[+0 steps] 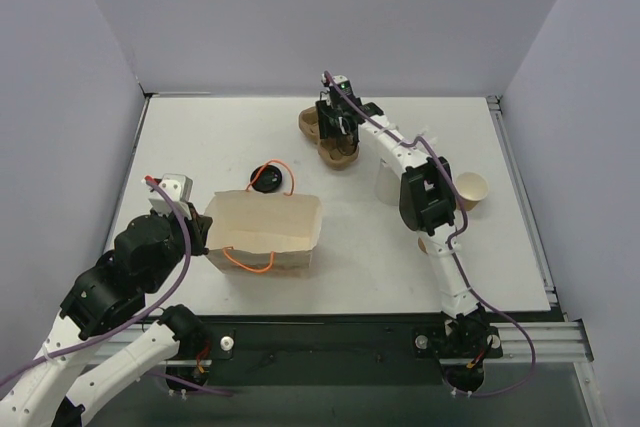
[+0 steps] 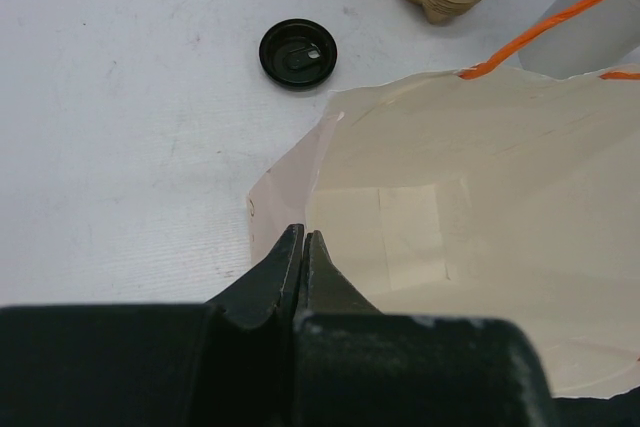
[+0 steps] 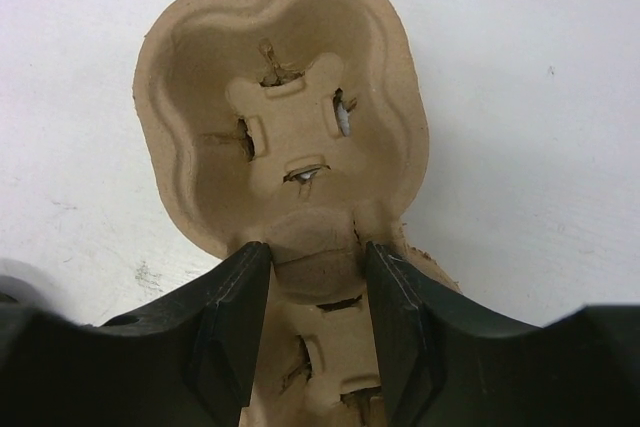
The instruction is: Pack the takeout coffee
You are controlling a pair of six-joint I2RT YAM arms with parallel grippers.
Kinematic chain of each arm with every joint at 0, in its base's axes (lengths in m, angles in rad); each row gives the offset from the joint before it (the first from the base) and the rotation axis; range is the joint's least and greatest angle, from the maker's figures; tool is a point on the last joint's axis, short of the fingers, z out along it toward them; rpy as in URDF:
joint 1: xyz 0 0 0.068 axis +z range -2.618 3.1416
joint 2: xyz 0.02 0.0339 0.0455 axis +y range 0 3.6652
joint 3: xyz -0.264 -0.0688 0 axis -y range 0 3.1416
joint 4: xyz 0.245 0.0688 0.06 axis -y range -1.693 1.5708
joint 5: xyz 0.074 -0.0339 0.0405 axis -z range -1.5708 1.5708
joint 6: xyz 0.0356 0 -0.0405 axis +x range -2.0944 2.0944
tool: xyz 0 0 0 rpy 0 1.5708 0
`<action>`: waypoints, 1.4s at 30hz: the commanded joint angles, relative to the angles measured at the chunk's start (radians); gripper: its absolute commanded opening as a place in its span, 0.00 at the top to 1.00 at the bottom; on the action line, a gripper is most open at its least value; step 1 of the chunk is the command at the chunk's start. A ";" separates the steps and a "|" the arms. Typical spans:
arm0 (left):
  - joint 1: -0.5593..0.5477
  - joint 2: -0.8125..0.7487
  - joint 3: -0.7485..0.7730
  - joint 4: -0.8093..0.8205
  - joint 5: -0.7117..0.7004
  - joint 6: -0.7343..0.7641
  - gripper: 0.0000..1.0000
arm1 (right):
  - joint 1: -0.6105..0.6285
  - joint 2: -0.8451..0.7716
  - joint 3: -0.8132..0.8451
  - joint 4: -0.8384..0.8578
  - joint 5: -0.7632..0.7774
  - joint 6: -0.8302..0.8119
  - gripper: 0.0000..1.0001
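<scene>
The takeout coffee cup (image 1: pixel 471 190), kraft brown with a white inside, sits alone at the right of the table, with no gripper near it. The brown moulded cup carrier (image 1: pixel 322 135) lies at the back centre. My right gripper (image 1: pixel 340 132) is down on it. In the right wrist view the right gripper (image 3: pixel 313 252) has its jaws pressed to both sides of the raised bridge between the two holes of the carrier (image 3: pixel 280 117). A cream paper bag (image 1: pixel 265 227) with orange handles stands open at the left. My left gripper (image 2: pixel 302 237) is shut on the bag's (image 2: pixel 480 207) left rim.
A black lid (image 1: pixel 268 179) lies on the table behind the bag, and the left wrist view shows this lid (image 2: pixel 298 52) too. A white cup (image 1: pixel 388 182) stands half hidden behind my right arm. Walls close in the table on three sides.
</scene>
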 commanded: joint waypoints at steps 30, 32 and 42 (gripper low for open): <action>0.005 0.018 0.039 0.098 0.018 -0.004 0.97 | 0.003 -0.059 0.053 -0.015 0.076 -0.029 0.76; 0.005 0.028 0.042 0.107 0.023 -0.007 0.95 | -0.003 -0.090 0.040 0.000 0.081 -0.028 0.76; 0.005 0.041 0.035 0.130 0.040 -0.024 0.91 | -0.011 -0.147 -0.026 0.035 0.085 -0.026 0.76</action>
